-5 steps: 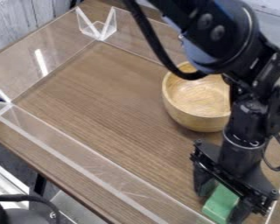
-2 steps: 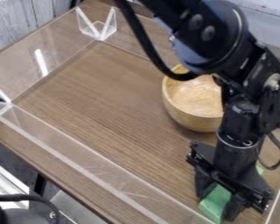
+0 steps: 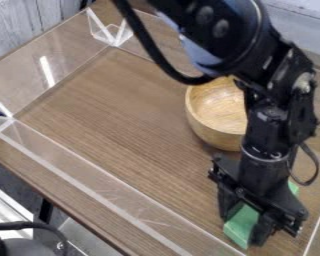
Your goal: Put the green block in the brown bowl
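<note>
The green block (image 3: 244,226) lies low at the near right of the wooden table, only its near end showing beneath my gripper (image 3: 260,218). The gripper points straight down and its black fingers are shut on the block's sides. The rest of the block is hidden behind the fingers, with a small green bit (image 3: 294,187) showing to the right of the wrist. The brown bowl (image 3: 224,114) stands upright on the table behind the gripper, and nothing shows inside it. The black arm partly covers the bowl's right rim.
Clear acrylic walls (image 3: 69,150) fence the wooden table (image 3: 109,110) on the left and near sides. A clear bracket (image 3: 113,30) stands at the far corner. The block sits close to the table's near right edge.
The fingers have closed in on the green block. The arm above has leaned left, now covering more of the bowl's right side. The block has stayed on the table.
</note>
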### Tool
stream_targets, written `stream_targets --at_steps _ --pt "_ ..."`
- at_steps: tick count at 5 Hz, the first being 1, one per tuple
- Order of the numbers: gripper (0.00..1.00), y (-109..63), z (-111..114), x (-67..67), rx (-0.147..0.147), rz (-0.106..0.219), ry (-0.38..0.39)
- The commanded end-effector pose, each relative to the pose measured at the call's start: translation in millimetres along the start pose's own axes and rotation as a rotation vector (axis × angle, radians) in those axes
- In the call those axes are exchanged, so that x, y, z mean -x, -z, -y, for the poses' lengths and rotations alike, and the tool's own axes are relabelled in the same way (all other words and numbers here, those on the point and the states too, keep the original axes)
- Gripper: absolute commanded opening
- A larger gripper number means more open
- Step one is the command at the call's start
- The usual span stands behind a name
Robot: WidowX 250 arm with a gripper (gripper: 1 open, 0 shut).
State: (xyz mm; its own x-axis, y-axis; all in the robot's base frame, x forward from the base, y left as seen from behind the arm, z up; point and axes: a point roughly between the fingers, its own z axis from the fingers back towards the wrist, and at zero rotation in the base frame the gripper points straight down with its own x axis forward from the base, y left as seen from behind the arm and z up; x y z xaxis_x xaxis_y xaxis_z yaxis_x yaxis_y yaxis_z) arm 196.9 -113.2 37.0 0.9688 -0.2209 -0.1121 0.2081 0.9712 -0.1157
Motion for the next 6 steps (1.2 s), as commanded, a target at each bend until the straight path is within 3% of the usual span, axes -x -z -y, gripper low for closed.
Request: stream_targets --at_steps 1,2,3,4,6 --pt "0.0 -49.9 0 -10.1 -0.006 0.142 0.006" --pt "0.0 -91.8 -13 -19.0 -0.027 0.226 -0.022" --pt "0.0 -115.2 -44 -44.9 -0.03 0.266 -0.066" --pt "0.0 -119.8 -76 -66.5 -0.03 0.275 -0.122" --pt "0.0 -95.7 -82 -88.1 -0.031 0.246 -0.125"
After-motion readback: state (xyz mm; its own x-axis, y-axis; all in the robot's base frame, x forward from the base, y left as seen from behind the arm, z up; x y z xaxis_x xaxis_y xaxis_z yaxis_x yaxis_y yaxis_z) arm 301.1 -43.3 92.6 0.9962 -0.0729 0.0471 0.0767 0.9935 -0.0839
